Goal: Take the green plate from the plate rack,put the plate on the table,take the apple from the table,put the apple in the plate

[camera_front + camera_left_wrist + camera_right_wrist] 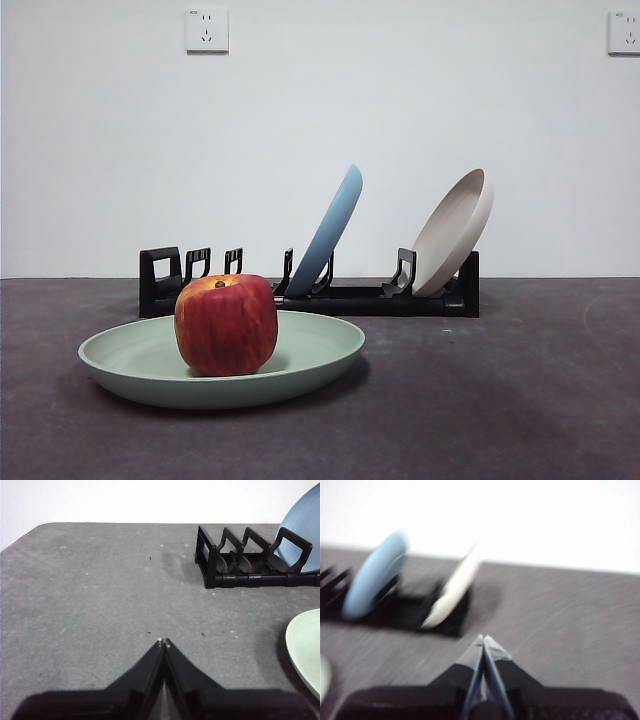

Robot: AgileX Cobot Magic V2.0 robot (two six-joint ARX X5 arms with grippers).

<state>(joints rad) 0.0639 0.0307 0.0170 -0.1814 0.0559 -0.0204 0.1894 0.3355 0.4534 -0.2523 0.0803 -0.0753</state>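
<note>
The red apple point(226, 324) stands upright in the pale green plate point(310, 345), which lies flat on the dark grey table point(500, 400) in front of the black plate rack point(350, 298). The left wrist view shows the plate's edge point(305, 650) and the rack's end point(235, 562). My left gripper point(163, 642) is shut and empty above bare table, off to the plate's side. My right gripper point(483, 640) is shut and empty, facing the rack point(410, 612) in a blurred view. Neither arm shows in the front view.
A sky-blue plate point(328, 232) and a beige plate point(452, 232) lean in the rack's slots; both show in the right wrist view, blue point(374, 575) and beige point(454, 591). A white wall with two sockets stands behind the table.
</note>
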